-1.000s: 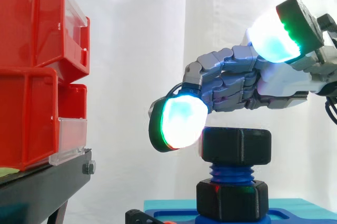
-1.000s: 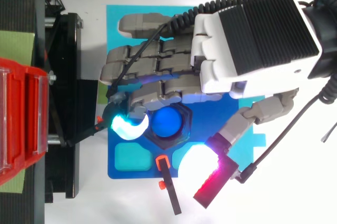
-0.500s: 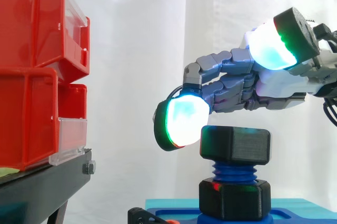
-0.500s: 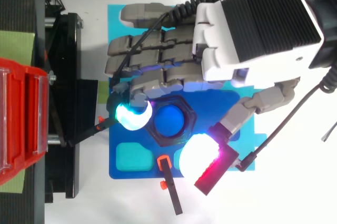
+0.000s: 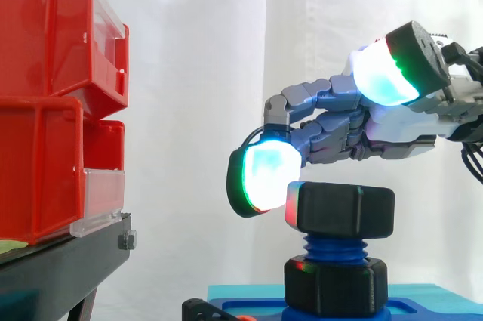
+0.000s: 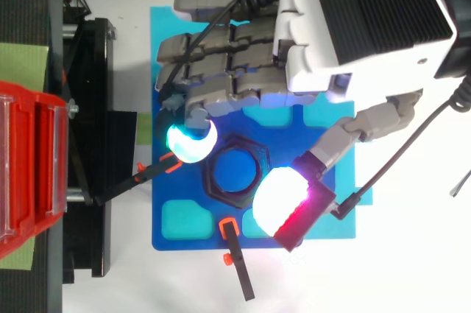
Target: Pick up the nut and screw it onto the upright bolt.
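**Nut on the bolt, hand beside it**

Bins (image 5: 45, 94), red ones, sit far left on a black stand (image 5: 68, 264), well apart from the work. No words or labels can be read on them or on anything else.

Next to the right, the hand (image 6: 353, 26) reaches over a blue tray (image 6: 165, 191). One glowing fingertip (image 5: 264, 179) hangs down right beside the top left edge of the nut (image 5: 339, 211), maybe touching it. The thumb pad is up higher than the nut. So fingers and thumb are apart, and the hand is not clamped on anything.

The black nut sits on top of the upright blue bolt (image 5: 332, 246). Some thread shows under it, above a second black nut (image 5: 336, 287) at the foot.

I think the picking up is done and the screwing on is the step now. The next move needs the fingers and thumb to come down, press on two sides of the nut, and turn it lower.
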`<action>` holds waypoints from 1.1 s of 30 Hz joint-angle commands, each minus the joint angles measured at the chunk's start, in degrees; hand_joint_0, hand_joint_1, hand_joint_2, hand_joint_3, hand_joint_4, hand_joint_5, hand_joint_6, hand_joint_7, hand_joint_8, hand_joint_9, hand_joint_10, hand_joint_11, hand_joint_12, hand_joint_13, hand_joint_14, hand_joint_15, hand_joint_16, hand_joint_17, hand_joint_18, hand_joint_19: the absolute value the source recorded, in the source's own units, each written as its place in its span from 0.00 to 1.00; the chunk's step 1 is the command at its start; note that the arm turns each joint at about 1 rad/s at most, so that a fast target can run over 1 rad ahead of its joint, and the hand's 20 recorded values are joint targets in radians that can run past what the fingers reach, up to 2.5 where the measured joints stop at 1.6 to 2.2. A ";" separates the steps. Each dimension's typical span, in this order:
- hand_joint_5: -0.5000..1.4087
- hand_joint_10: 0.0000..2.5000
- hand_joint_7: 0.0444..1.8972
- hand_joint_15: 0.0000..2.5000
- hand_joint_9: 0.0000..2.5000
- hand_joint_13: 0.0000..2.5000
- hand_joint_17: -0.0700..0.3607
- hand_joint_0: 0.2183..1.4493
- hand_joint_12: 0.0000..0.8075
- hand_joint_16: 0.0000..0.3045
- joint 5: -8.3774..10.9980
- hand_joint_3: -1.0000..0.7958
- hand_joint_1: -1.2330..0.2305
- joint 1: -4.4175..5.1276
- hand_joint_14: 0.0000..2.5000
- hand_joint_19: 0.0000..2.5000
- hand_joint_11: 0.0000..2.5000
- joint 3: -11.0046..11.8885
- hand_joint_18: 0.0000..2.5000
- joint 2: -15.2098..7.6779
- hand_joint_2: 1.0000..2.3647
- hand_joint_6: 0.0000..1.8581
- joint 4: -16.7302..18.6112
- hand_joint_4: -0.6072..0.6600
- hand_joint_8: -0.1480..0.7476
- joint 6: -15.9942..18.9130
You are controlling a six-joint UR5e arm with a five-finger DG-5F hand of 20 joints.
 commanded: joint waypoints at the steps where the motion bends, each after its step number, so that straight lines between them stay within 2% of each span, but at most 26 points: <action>1: 0.22 0.00 0.66 0.00 0.20 0.12 0.27 0.20 0.28 0.07 -0.10 0.28 0.68 -0.26 0.00 0.00 0.00 -0.03 0.00 0.00 0.00 0.29 -0.09 0.64 0.44 -0.19; 17: 0.24 0.00 0.66 0.00 0.29 0.19 0.23 0.21 0.23 0.04 -1.50 0.28 0.65 -1.58 0.00 0.00 0.00 -0.03 0.04 0.00 0.00 0.31 0.09 0.63 0.46 -0.89; 22: 0.26 0.00 0.68 0.00 0.33 0.22 0.22 0.22 0.21 0.03 -2.03 0.28 0.66 -2.02 0.00 0.00 0.00 -0.03 0.07 0.00 0.00 0.31 -0.09 0.63 0.46 -1.42; 25: 0.27 0.00 0.66 0.00 0.40 0.27 0.19 0.23 0.19 0.02 -2.47 0.28 0.65 -2.20 0.00 0.00 0.00 -0.03 0.11 0.00 0.00 0.32 -0.09 0.59 0.45 -1.42; 28: 0.28 0.00 0.66 0.00 0.45 0.29 0.18 0.23 0.16 0.01 -2.56 0.28 0.64 -2.20 0.00 0.00 0.00 -0.03 0.15 0.00 0.00 0.31 -0.17 0.55 0.45 -1.33; 33: 0.29 0.00 0.65 0.00 0.51 0.34 0.16 0.24 0.13 0.00 -2.56 0.28 0.62 -2.28 0.00 0.00 0.00 -0.03 0.20 0.00 0.00 0.31 0.00 0.51 0.36 -1.33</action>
